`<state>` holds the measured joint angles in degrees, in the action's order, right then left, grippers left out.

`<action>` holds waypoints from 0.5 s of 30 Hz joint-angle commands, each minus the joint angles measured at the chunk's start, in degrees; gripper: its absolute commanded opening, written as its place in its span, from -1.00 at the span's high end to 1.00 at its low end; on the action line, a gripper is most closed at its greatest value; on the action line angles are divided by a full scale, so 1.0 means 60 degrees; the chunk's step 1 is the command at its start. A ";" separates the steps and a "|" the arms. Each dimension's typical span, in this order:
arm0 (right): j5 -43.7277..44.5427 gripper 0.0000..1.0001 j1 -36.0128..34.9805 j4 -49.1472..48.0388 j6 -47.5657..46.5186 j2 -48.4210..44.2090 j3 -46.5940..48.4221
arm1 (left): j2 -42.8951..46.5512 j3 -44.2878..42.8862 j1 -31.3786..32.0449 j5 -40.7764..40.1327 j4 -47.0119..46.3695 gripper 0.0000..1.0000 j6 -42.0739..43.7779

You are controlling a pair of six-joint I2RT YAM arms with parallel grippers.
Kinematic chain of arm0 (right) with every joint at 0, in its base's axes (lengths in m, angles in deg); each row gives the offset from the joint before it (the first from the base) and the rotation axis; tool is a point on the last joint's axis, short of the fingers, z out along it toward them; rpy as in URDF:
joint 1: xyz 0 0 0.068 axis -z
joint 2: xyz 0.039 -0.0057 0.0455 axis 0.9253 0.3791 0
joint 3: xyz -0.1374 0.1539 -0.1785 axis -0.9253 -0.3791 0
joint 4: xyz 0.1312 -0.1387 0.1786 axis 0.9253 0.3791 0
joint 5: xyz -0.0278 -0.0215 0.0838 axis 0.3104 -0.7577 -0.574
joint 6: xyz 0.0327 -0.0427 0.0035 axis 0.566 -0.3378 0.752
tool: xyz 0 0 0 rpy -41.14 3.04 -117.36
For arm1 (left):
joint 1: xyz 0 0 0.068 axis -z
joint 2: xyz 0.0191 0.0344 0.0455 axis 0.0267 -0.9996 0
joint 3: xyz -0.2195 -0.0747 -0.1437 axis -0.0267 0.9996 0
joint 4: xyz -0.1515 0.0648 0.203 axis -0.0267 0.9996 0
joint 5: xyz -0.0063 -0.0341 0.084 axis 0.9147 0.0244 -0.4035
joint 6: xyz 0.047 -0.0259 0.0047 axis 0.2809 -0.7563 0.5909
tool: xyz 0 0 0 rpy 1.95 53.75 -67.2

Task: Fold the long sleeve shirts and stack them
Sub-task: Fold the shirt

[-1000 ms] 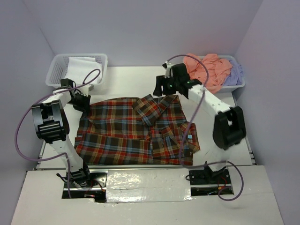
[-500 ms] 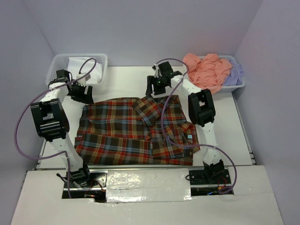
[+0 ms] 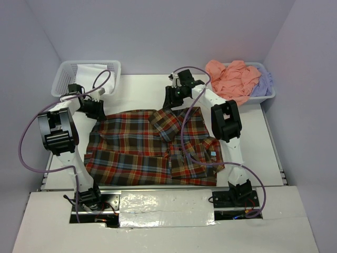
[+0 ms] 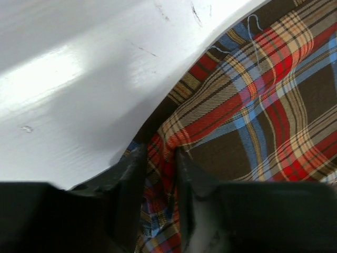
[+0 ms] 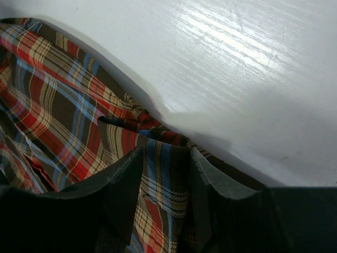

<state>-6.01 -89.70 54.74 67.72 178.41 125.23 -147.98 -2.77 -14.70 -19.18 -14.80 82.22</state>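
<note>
White lattice basket (image 3: 64,75) sits at the far left back of the table (image 3: 137,89), with some white cloth (image 3: 95,71) in it. Just in front of it, the left gripper (image 3: 93,109) is down at the back-left corner of the plaid shirt (image 3: 142,150) — jaws narrow, a bunched fold of the plaid edge between them. The shirt lies spread over the middle of the table, collar toward the right. The right gripper (image 3: 169,100) is at the back edge by a folded-over sleeve, jaws moderately apart with a raised ridge of plaid between the fingers — honestly can't tell if it's clamped or just straddling it. Far right, a second basket (image 3: 267,96) holds the salmon-pink shirt (image 3: 234,79) in a heap, with the lavender shirt (image 3: 263,81) beside it.
</note>
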 commanded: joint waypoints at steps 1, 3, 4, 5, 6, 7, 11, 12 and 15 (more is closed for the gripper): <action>-0.0343 0.06 -0.0087 -0.0069 -0.0131 -0.0010 0.0059 | 0.0094 0.0149 0.0053 0.0454 -0.0121 0.29 0.0114; -0.0284 0.11 -0.0072 -0.0084 -0.0116 0.0048 -0.0043 | 0.0124 0.0163 0.0039 0.0424 -0.0120 0.54 0.0129; -0.0270 0.12 -0.0072 -0.0055 -0.0072 0.0077 -0.0059 | 0.0124 0.0134 0.0053 0.0453 -0.0106 0.60 0.0129; -0.0255 0.20 -0.0072 -0.0055 -0.0058 0.0092 -0.0030 | 0.0153 0.0120 0.0068 0.0483 -0.0091 0.65 0.0114; -0.0255 0.28 -0.0072 -0.0069 -0.0028 0.0078 -0.0015 | 0.0153 0.0105 0.0054 0.0512 -0.0091 0.71 0.0100; -0.0313 0.38 -0.0058 -0.0084 0.0001 0.0063 -0.0029 | 0.0168 0.0061 0.0068 0.0541 -0.0048 0.83 0.0100; -0.0532 1.00 -0.0058 -0.0289 0.0031 -0.0273 -0.0088 | 0.0314 -0.0041 0.0053 0.0483 0.0070 1.00 0.0158; -0.0606 1.00 -0.0029 -0.0304 0.0031 -0.0549 -0.0132 | 0.0358 -0.0042 0.0053 0.0468 0.0099 1.00 0.0202; -0.0986 1.00 0.0015 -0.0565 -0.0115 -0.1630 -0.0774 | 0.0665 0.0002 0.0054 0.0468 0.0260 1.00 0.0465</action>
<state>-8.59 -89.70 53.63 68.02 177.25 122.96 -147.74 -2.27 -14.48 -18.35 -14.56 82.74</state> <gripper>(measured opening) 0.012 0.031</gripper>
